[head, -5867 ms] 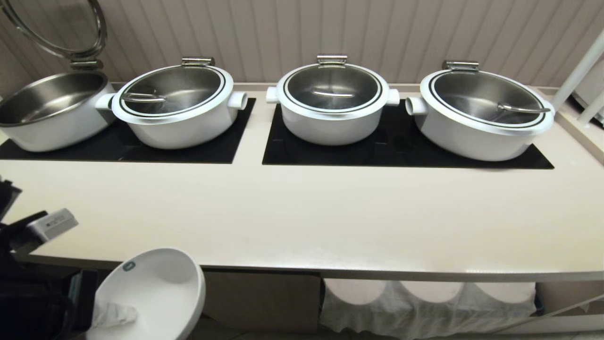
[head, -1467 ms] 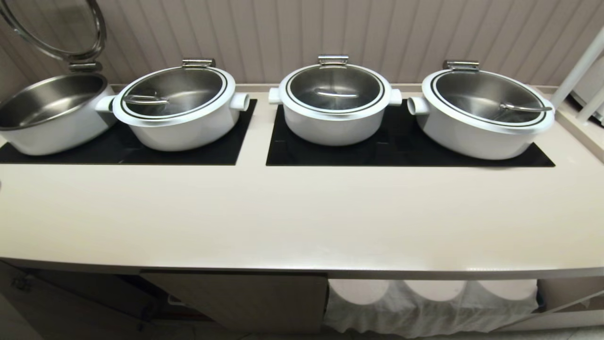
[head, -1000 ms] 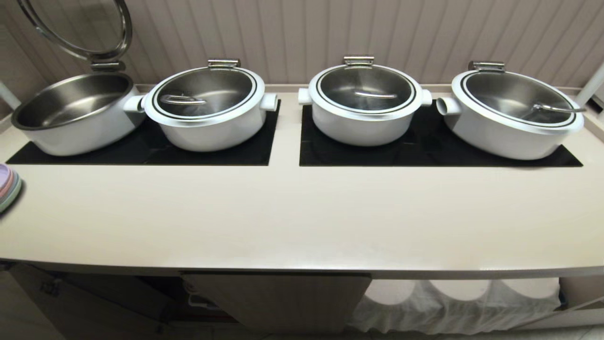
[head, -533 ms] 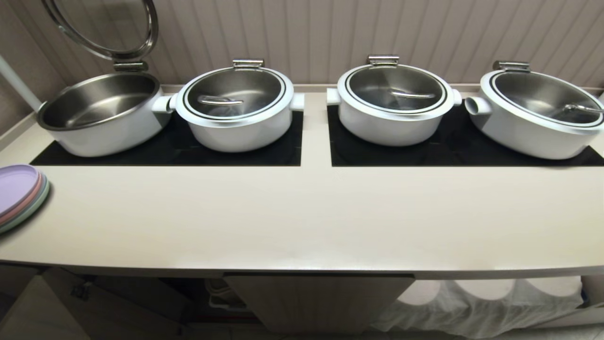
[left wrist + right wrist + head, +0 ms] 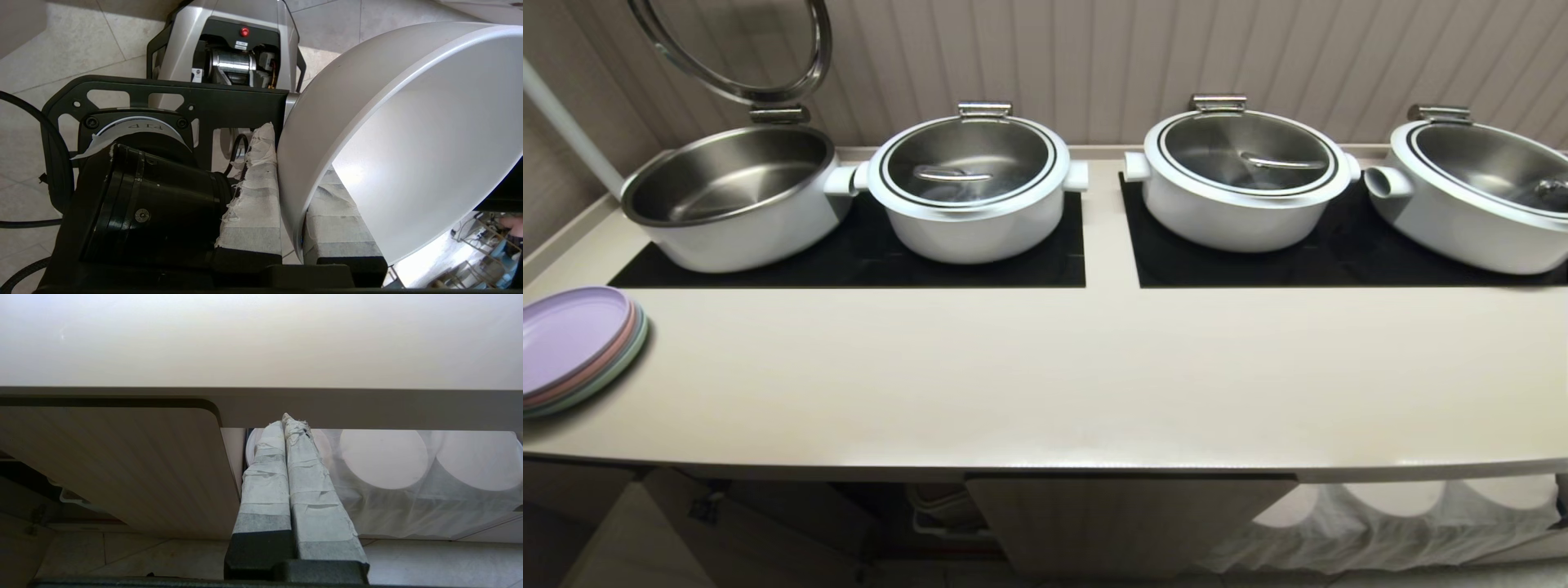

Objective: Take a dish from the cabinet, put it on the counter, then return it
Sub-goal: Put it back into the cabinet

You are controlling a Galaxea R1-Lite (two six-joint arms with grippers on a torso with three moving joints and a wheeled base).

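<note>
We keep the left gripper (image 5: 292,204) clamped on the small white ceramic bowl's (image 5: 408,155) rim; the right gripper (image 5: 292,428), fingers together, idles.

From my right wrist camera I see the right gripper (image 5: 284,424) with its two tape-wrapped fingers (image 5: 265,477) pressed together, nothing between them. They point at the cabinet (image 5: 122,465) under the counter (image 5: 261,339). A ribbed door (image 5: 135,457) with a rounded corner stands open beside the fingers. Behind their tips, round white shapes (image 5: 384,457) sit under a thin white cloth (image 5: 408,510). Pale floor tiles (image 5: 135,559) lie below.
</note>
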